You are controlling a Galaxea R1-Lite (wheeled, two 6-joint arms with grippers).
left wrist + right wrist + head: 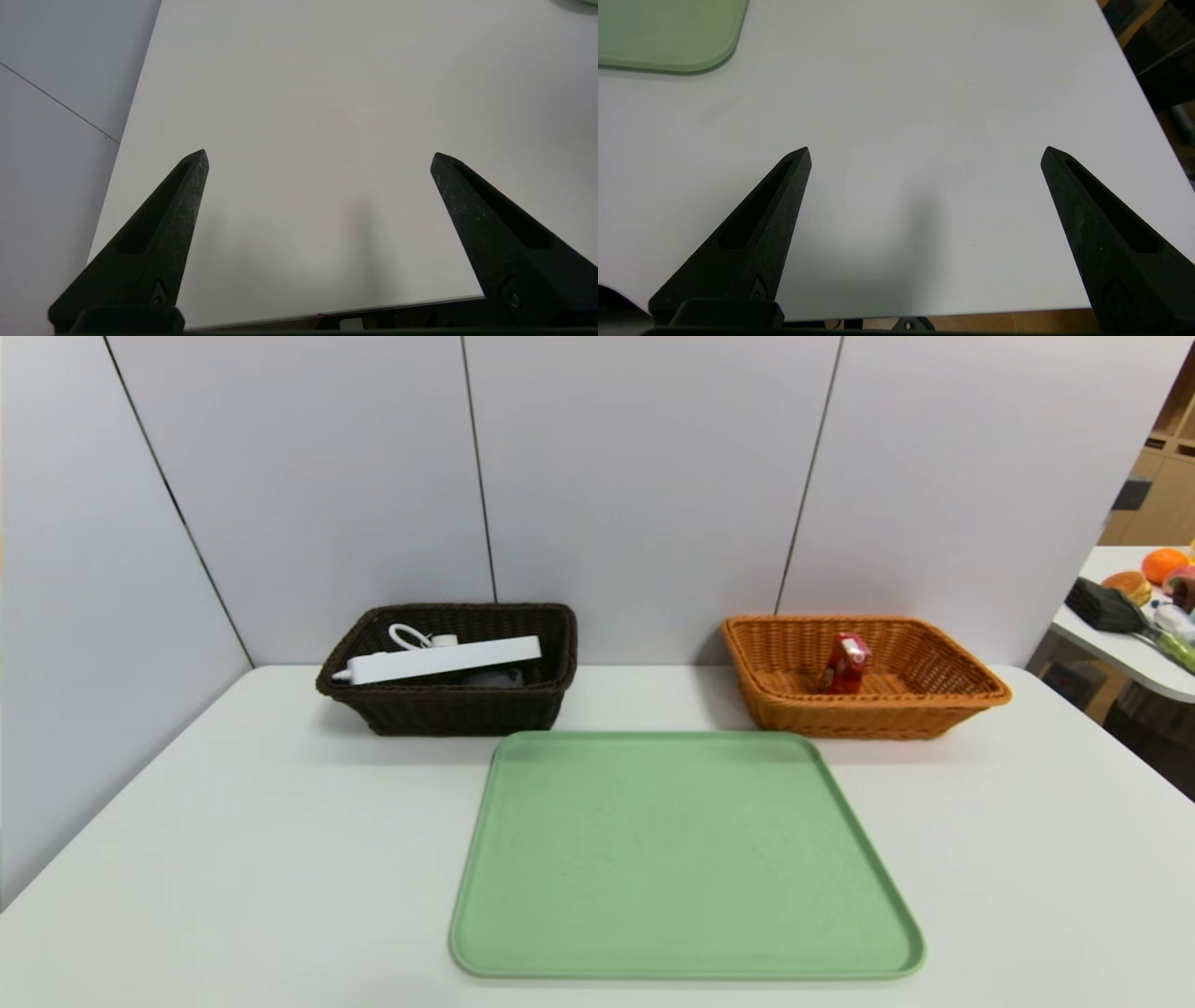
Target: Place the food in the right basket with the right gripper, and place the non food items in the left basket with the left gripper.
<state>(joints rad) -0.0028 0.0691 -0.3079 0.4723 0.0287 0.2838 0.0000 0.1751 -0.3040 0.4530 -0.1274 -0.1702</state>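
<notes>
1. Head view: before me stands a white table [233, 859], walled by pale grey panels [644, 476] at the back and on the left, dark seams running between them.
2. A green tray [672, 859] lies flat on the table, its far edge near both baskets.
3. The dark brown basket [457, 714] stands at the back, on my left. In it a white power strip [448, 660] lies slanted, with its white cord [408, 636] looped behind and a dark grey cloth [495, 679] partly hidden beneath.
4. The orange-tan basket [859, 717] stands at the back, on my right — the red snack packet [846, 663] sits inside it.
5. Beyond the panels on the right, the room shows another white table [1120, 653] with an orange [1164, 563], a bun [1128, 586] and a black item [1106, 607], and wooden shelving [1153, 495] behind.
6. Left wrist view: my left gripper [319, 159] is parked above the table's near left part, fingers spread wide, holding nothing.
7. Right wrist view: my right gripper [928, 157] is parked above the near right part, also spread and empty — a corner of the tray and some wooden floor [971, 322] show past it.
</notes>
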